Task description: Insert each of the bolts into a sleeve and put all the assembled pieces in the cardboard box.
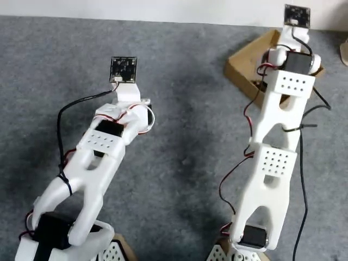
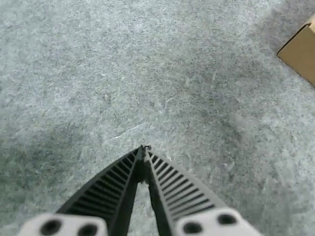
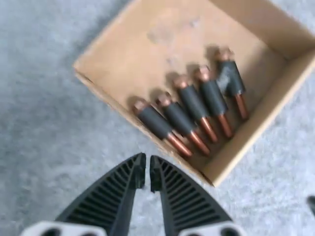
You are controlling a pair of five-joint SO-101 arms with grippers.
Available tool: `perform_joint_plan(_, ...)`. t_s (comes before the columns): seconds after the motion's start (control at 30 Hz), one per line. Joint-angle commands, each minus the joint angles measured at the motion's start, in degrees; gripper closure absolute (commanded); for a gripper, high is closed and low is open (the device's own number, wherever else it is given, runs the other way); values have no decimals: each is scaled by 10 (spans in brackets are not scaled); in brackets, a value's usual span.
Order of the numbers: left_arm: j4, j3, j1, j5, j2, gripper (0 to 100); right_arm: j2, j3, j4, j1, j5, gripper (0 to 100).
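Observation:
The cardboard box (image 3: 123, 59) lies open under my right arm, and several copper bolts in dark grey sleeves (image 3: 189, 105) rest side by side on its floor. My right gripper (image 3: 147, 169) hangs just outside the box's near wall, shut with nothing between its fingers. In the high view the box (image 1: 244, 62) sits at the far right, partly covered by the right arm (image 1: 285, 92). My left gripper (image 2: 143, 157) is shut and empty above bare carpet, with a corner of the box (image 2: 300, 49) far off to one side.
Grey carpet covers the whole work surface. The left arm (image 1: 109, 141) stands over the middle left of it, well apart from the box. Cables run along both arms.

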Motion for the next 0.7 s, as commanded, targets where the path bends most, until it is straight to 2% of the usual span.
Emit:
perform_joint_plan(0.0, -9, -29, -5, -8, -8, 993, -51, 61, 13, 11, -5, 995)
perform_joint_plan(0.23, -9, -31, -7, -8, -8, 993, -253, 428, 9, 0, -5, 995)
perform_joint_plan(0.4, -7, -34, -7, -20, -9, 993, -364, 616, -27, 0, -21, 995)
perform_joint_plan(0.5, 44, -52, -7, -49, -9, 993, -421, 696, -55, 0, -33, 995)
perform_joint_plan(0.67, 187, -118, -8, -49, -9, 993, -519, 834, -104, -3, -33, 995)
